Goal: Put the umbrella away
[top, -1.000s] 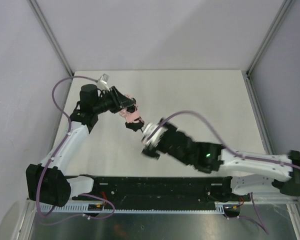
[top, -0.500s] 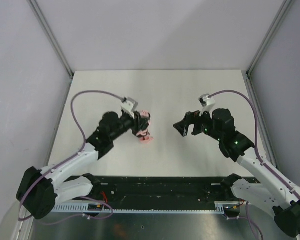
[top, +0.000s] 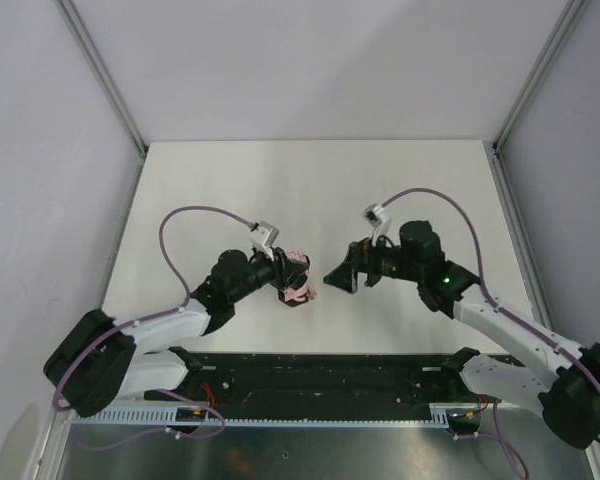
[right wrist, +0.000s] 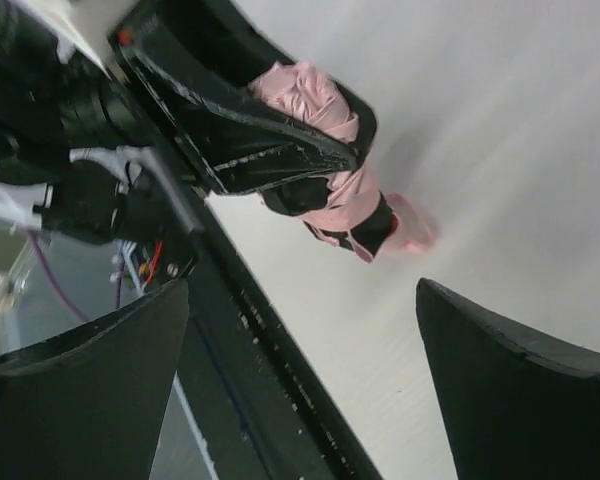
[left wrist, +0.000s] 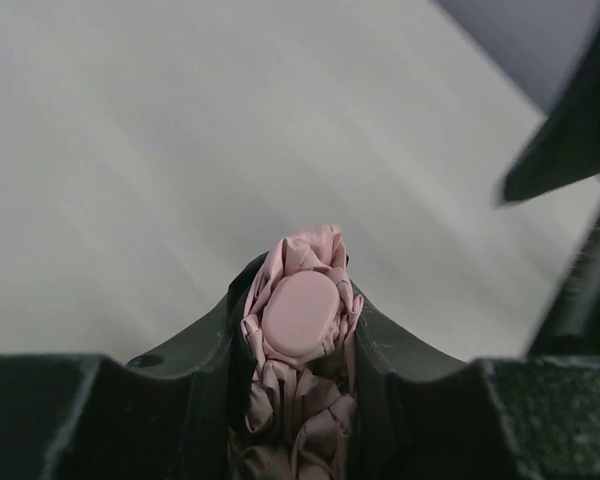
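The umbrella [top: 298, 279] is folded into a short pale pink bundle, and my left gripper [top: 286, 272] is shut on it well above the table [top: 400, 185], near the middle front. The left wrist view shows crumpled pink fabric and an oval pink end cap of the umbrella [left wrist: 302, 312] squeezed between the left gripper's [left wrist: 300, 288] black jaws. Facing it from the right, a short gap away, my right gripper [top: 342, 275] is open. In the right wrist view the umbrella [right wrist: 352, 200] sticks out below the left fingers [right wrist: 245, 125], well ahead of the wide-open right gripper [right wrist: 305, 385].
A black rail [top: 320, 375] with the arm bases runs along the table's near edge, also seen as the rail [right wrist: 270, 340] under the right wrist. Grey walls and metal posts [top: 105, 75] close in the table at left, back and right.
My left gripper has carried the umbrella from the back left toward the near middle. My right gripper drew back to the right, then came in toward the umbrella again, staying open.
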`<state>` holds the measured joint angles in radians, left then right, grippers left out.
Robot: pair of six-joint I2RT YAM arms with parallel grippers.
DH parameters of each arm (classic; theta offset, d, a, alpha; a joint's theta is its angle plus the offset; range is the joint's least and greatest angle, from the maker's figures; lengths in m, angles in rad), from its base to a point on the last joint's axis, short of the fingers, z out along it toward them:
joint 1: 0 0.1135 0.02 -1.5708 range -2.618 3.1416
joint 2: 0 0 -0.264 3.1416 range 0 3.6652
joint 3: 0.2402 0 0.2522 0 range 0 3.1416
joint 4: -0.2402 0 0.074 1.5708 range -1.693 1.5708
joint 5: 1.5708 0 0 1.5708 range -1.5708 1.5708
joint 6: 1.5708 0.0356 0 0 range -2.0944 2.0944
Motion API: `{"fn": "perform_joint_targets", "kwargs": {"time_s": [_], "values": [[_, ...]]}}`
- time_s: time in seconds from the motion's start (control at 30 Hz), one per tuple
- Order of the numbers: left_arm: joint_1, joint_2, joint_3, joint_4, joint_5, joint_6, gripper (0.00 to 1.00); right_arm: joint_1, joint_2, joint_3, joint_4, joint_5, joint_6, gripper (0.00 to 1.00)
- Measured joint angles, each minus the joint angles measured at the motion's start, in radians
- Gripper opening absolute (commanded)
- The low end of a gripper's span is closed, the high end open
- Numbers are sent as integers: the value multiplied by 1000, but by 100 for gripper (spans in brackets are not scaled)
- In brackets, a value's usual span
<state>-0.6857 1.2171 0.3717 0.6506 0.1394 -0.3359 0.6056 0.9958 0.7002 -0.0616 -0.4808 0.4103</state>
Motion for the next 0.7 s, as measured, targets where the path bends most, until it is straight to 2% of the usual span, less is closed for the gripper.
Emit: {"fn": "perform_joint_targets", "kwargs": {"time_s": [0.2, 0.3, 0.4, 0.5, 0.7], "values": [[24, -124, 37, -35, 237, -212, 0, 157, 69, -12, 84, -30, -16, 98], [28, -129, 83, -30, 346, -334, 0, 183, 68, -12, 136, -47, -26, 88], [28, -113, 112, -31, 439, -433, 0, 140, 76, -12, 172, -105, -27, 78], [28, -102, 124, -34, 481, -495, 0, 111, 102, -12, 189, -161, -22, 76], [30, -102, 143, -43, 511, -573, 0, 157, 112, -22, 258, -195, 17, 69]]}}
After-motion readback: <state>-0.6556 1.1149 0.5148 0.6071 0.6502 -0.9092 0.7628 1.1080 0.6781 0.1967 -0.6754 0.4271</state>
